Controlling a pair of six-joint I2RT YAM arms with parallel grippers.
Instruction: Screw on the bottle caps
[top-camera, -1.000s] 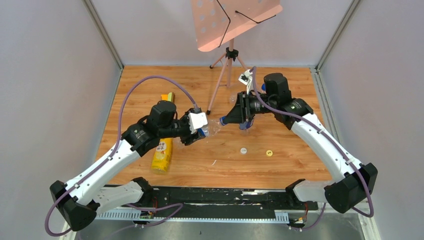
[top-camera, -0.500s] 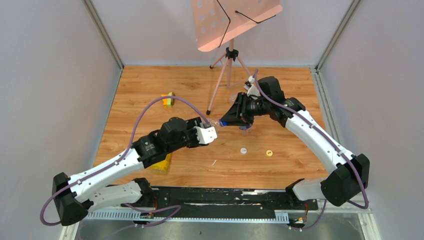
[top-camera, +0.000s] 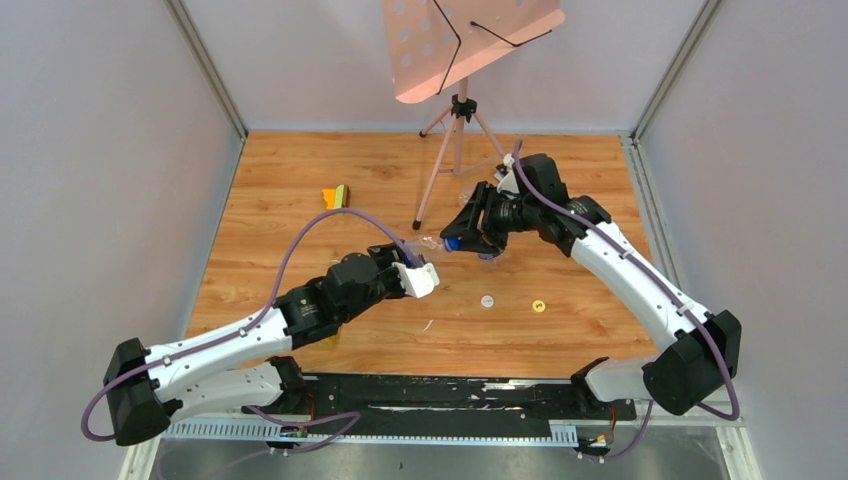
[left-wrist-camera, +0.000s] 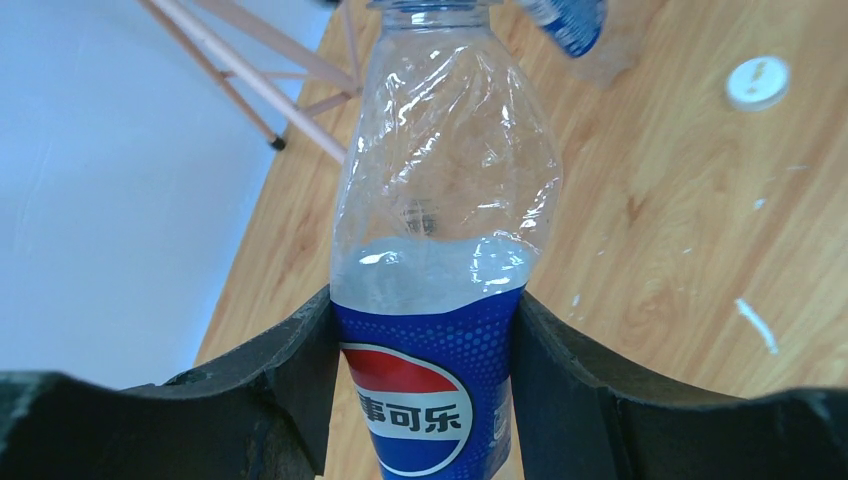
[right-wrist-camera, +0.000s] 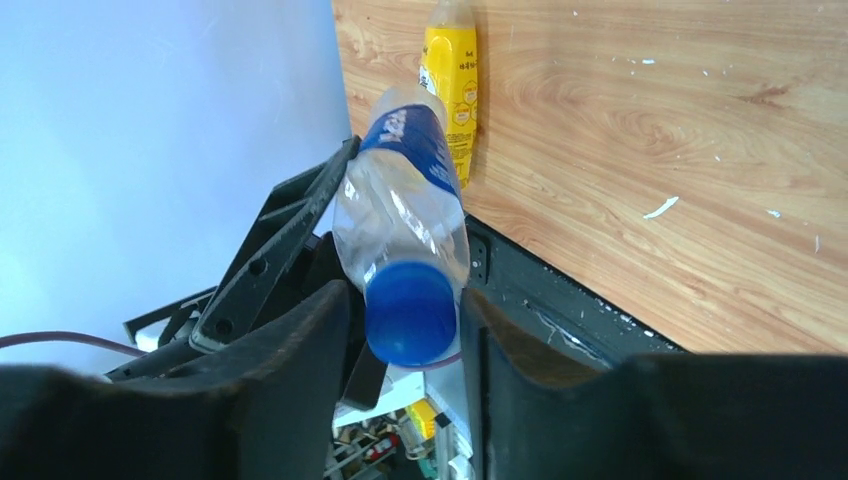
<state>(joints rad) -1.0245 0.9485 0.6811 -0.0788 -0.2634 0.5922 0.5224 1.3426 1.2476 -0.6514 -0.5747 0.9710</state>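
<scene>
Arm pose: left arm (top-camera: 230, 335) runs low and diagonal toward centre of table (top-camera: 300, 170); left gripper (left-wrist-camera: 425, 330) clamped on the blue label of clear bottle (left-wrist-camera: 440, 190), neck pointing away. Right of it on the wood lie white cap (top-camera: 487, 300) and yellow cap (top-camera: 539, 306). Farther, right arm (top-camera: 640, 280) elbows up, wrist folded back; right gripper (right-wrist-camera: 405, 335), fingers (right-wrist-camera: 290, 380) closely flanking blue cap (right-wrist-camera: 410, 310) on the neck, contact unclear.

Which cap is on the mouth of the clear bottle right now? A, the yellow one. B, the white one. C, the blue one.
C: the blue cap sits on the mouth of the bottle, while the white cap and the yellow cap lie loose on the table.
</scene>
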